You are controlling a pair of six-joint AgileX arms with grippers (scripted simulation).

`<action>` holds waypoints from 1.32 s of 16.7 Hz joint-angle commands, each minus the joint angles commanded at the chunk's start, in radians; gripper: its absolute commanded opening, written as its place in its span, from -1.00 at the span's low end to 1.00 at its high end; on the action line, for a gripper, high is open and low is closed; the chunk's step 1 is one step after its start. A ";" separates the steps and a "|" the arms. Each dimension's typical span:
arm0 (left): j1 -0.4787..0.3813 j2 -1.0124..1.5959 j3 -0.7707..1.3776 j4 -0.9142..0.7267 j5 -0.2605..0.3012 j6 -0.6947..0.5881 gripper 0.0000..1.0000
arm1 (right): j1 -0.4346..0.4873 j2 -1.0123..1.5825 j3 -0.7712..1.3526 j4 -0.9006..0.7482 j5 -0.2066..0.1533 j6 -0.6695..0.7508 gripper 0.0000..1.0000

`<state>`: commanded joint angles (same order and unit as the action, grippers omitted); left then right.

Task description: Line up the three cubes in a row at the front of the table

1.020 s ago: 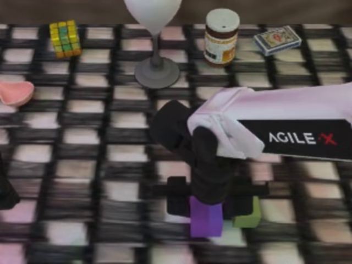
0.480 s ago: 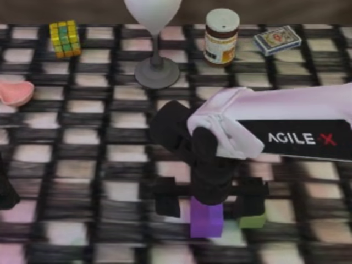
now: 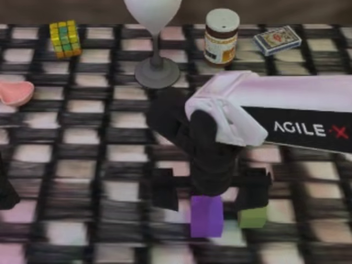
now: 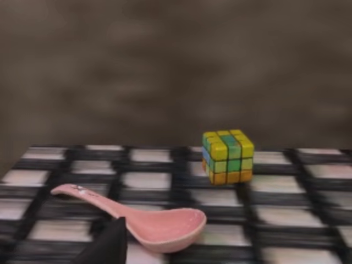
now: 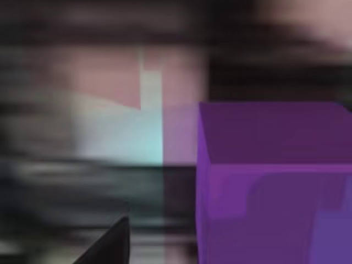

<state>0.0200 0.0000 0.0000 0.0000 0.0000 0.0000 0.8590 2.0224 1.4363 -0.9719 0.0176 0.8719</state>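
Purple cube (image 3: 206, 215): upright, set near the table's (image 3: 82, 165) front edge. Green cube (image 3: 252, 217): smaller, placed just right of it.

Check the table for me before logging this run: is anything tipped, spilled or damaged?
Nothing stands out. The wine glass and jar stand upright; the purple cube and green cube sit flat below the right tool, which is open.

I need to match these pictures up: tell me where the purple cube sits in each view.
Top view: purple cube at the front of the table, below the right gripper.
Left wrist view: not in it.
Right wrist view: it fills the foreground.
Shared landmark: the checked table, in all three.
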 joint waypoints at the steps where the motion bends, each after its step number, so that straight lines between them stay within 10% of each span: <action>1: 0.000 0.000 0.000 0.000 0.000 0.000 1.00 | 0.001 -0.013 0.023 -0.040 0.000 0.000 1.00; 12: 0.000 0.000 0.000 0.000 0.000 0.000 1.00 | -0.040 -0.023 0.128 -0.153 0.000 -0.067 1.00; 22: 0.000 0.000 0.000 0.000 0.000 0.000 1.00 | -0.449 0.209 0.450 -0.293 -0.008 -0.801 1.00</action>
<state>0.0200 0.0000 0.0000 0.0000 0.0000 0.0000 0.4101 2.2315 1.8867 -1.2647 0.0096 0.0710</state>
